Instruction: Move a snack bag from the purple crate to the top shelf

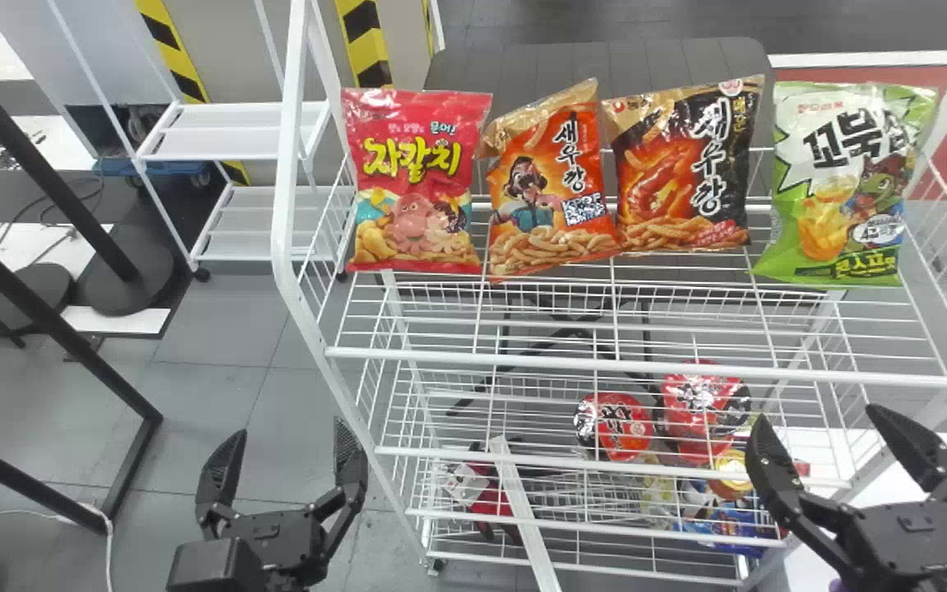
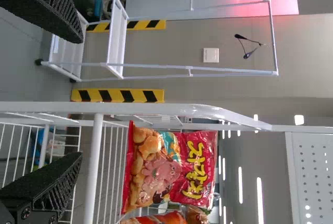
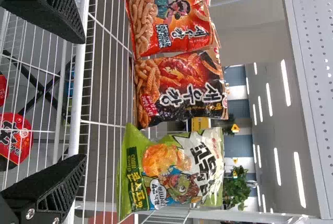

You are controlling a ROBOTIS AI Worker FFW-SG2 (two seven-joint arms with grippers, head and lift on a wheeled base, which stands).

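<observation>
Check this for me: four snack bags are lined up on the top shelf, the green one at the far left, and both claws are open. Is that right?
Not quite: the head view shows the green bag at the far right, not left. Four snack bags are lined up on the top shelf, and the left claw and right claw are open.

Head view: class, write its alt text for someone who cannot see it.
From left, a red bag, orange bag, black-and-orange bag and green bag stand in a row on the top shelf of a white rack. Lower in view, the robot's left gripper and right gripper are open and empty.
</observation>
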